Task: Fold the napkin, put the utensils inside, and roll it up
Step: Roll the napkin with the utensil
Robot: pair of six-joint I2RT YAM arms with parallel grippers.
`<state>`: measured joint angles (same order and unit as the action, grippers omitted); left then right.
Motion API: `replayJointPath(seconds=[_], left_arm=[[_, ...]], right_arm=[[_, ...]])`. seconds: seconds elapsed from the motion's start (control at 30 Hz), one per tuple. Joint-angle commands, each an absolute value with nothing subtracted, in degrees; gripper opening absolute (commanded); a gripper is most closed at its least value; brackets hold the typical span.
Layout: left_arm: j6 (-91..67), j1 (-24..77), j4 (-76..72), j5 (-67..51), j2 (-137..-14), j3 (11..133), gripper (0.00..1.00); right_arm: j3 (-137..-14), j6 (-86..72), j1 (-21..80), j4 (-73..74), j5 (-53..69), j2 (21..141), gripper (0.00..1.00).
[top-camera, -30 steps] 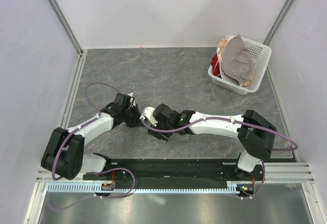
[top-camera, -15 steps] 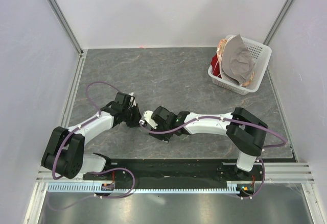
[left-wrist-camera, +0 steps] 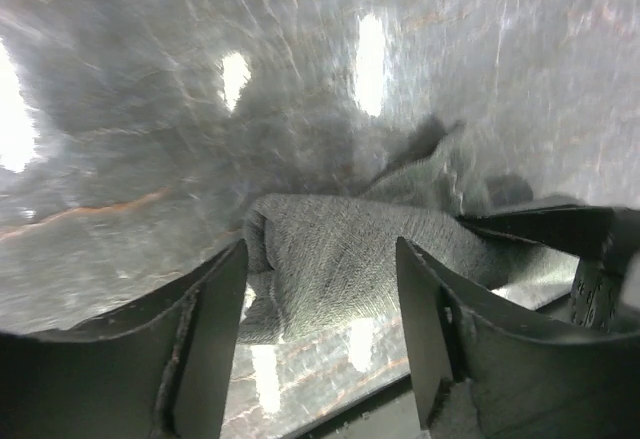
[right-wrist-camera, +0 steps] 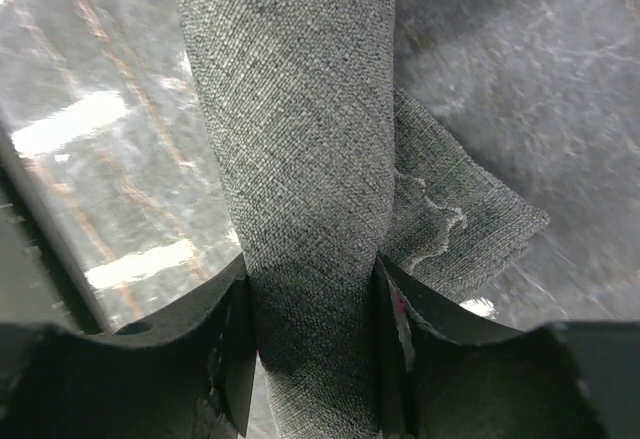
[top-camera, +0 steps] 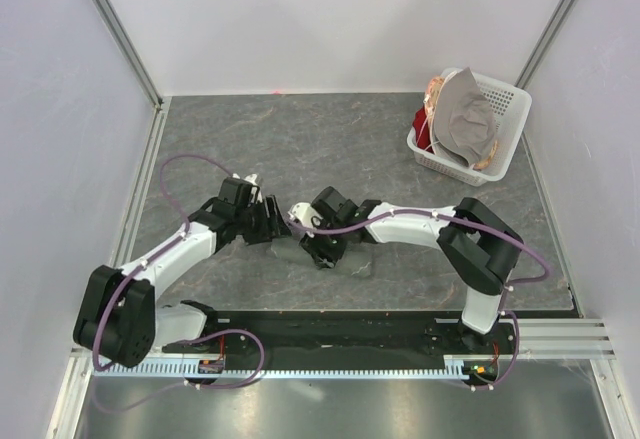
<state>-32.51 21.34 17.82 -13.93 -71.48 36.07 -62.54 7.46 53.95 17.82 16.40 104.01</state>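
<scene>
napkin on the table near the front middle, left gripper over its left end, right gripper just beside on the right, napkin between its fingers, basket far right corner, well apart, cloth in it

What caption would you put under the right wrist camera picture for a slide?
The right gripper hugs a rolled dark grey-green napkin lying on the marbled grey table.

A dark grey-green woven napkin lies on a grey marbled tabletop veined with rust and white, a white basket holding grey-beige cloth at its far right corner.
</scene>
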Motion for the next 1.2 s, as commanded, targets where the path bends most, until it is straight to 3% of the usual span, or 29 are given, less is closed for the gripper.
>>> replayJointPath(seconds=[0.0, 0.33, 0.83, 0.97, 1.17], left_arm=[[-32.3, 21.3, 19.1, -7.3, -65.8, 36.0, 0.68], [-34.0, 21.4, 14.6, -10.6, -59.0, 29.3, 0.66], [-35.6, 21.3, 3.9, -14.0, -58.5, 21.5, 0.58], [-35.2, 21.3, 0.5, -14.2, -59.2, 19.8, 0.53], [-34.4, 21.4, -2.3, -14.3, -59.4, 18.6, 0.34]], right_arm=[[-63.7, 4.7, 51.2, 20.9, 31.4, 108.0, 0.49], [-68.6, 1.0, 43.6, 23.7, 51.3, 117.1, 0.48], [-71.1, 0.0, 39.3, 24.0, 59.4, 125.8, 0.48], [-71.5, 0.0, 38.9, 24.0, 59.9, 126.4, 0.48], [-72.2, -2.3, 38.4, 24.2, 55.3, 123.6, 0.57]])
